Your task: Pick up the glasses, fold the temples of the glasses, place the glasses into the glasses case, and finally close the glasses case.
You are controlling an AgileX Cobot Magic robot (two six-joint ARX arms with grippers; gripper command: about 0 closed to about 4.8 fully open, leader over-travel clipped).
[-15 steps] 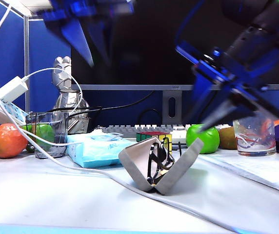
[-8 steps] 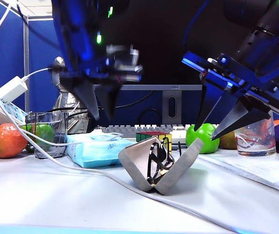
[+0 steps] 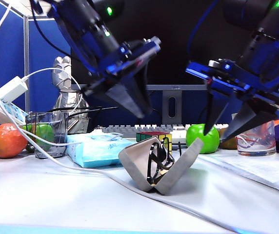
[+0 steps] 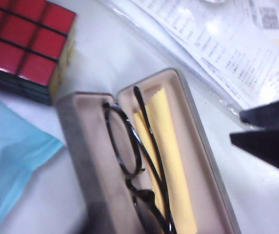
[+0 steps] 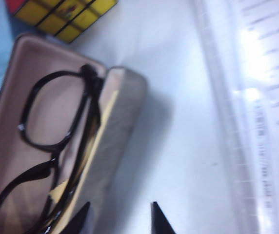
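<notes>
Left gripper (image 3: 132, 105), hanging above and left of the glasses case (image 3: 158, 168), fingers narrowly parted, nothing between them; whether parted or nearly together hard to judge in the blur. Right gripper (image 3: 226, 126), hovering above and right of the case, fingers spread apart and empty, tips pointing down before the green apple (image 3: 203, 138).

Glasses case: grey-beige felt-like clamshell, standing open in a V on the white table (image 3: 56, 204); pale lining, yellow cloth (image 4: 166, 161) along one half. Glasses (image 4: 129, 151): black thick-rimmed frame with clear lenses, lying inside the case, temples (image 4: 149, 141) folded alongside the frame and over the cloth.

Rubik's cube (image 4: 25, 46) just beyond the case, red face toward the left wrist view, yellow face toward the right wrist view. Light-blue tissue pack (image 3: 98, 148) beside the case, printed mark too small to read. Printed sheet in a clear sleeve (image 4: 227, 53) near the case, lines of small text and a QR-like code, not legible. Monitor (image 3: 173, 73) behind, logo on lower bezel unreadable. Patterned drinking glass (image 3: 253, 136) at right.
</notes>
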